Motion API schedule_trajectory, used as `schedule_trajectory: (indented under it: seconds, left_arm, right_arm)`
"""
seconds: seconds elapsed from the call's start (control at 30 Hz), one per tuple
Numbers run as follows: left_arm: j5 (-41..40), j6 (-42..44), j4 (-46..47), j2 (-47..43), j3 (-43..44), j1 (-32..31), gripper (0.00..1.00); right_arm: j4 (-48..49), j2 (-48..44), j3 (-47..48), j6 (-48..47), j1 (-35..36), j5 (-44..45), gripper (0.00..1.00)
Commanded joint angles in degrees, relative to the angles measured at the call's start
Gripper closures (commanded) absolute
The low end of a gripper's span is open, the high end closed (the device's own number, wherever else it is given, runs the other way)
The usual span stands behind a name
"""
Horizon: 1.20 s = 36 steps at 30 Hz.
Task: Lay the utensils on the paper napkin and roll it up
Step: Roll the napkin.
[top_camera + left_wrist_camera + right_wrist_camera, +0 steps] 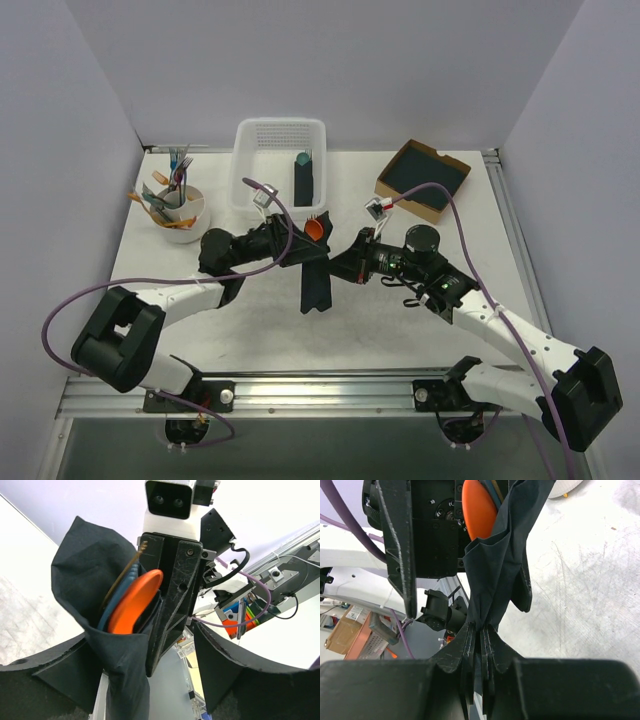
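- While the right jaws pinch the paper napkin (492, 580) tight where it is squeezed thin, the bundle is held over the middle of the desk (340, 345), between the two arms.
- That pinch looks meant to stop the wrap from coming undone.
- The left jaws are spread wide, one on each side of the napkin, and they do not touch it. I think they stand that way so they can let the bundle go or grab it again in a better spot.
- The napkin is very dark, almost black, and soft. It is crumpled into a loose cone, wide at the top and thin lower down. It is not a neat roll yet.
- An orange spoon (135, 602) pokes out of the open top, round end up. A blue edge (111, 607) sits right behind it. I cannot tell what piece that is.
- I cannot tell if the bottom of the napkin touches the desk.
- Far behind, a white basket (243, 170) holds another dark roll (303, 180) with a teal tip, so finished rolls may go there.
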Motion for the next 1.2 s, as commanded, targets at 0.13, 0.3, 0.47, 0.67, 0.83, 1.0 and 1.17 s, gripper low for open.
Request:
schedule_trajectory:
  seconds: [0.13, 0.3, 0.47, 0.67, 0.83, 1.0, 1.17]
  left_arm:
    - [-0.24, 2.53, 0.39, -2.50, 0.25, 0.38, 0.11]
    - [-0.50, 2.35, 1.79, -1.88, -0.63, 0.38, 0.03]
    - [-0.15, 2.36, 1.26, -2.85, -0.46, 0.38, 0.06]
    - [-0.24, 0.26, 3.10, -4.34, -1.07, 0.38, 0.06]
    - [-0.68, -4.14, 10.49, -3.20, -1.25, 0.29, 0.10]
    - [-0.85, -6.08, 13.74, -2.06, -2.04, 0.20, 0.35]
    - [-0.85, -6.52, 14.36, -1.44, -2.39, 0.12, 0.44]
  right_arm:
    - [4.40, -0.07, 2.65, 0.30, 0.47, -0.64, 1.00]
    - [4.31, 1.16, 5.46, 0.48, 0.38, -0.46, 1.00]
    - [4.57, 2.31, 8.45, 0.48, 0.38, -0.64, 1.00]
    - [5.10, 3.62, 10.56, 0.48, 0.56, -0.37, 1.00]
    - [6.94, 4.77, 10.65, 1.36, 0.91, -0.37, 1.00]
    - [7.56, 4.59, 10.21, 1.36, 0.82, 0.07, 1.00]
    - [7.91, 4.15, 9.95, 1.36, 0.65, 1.38, 1.00]
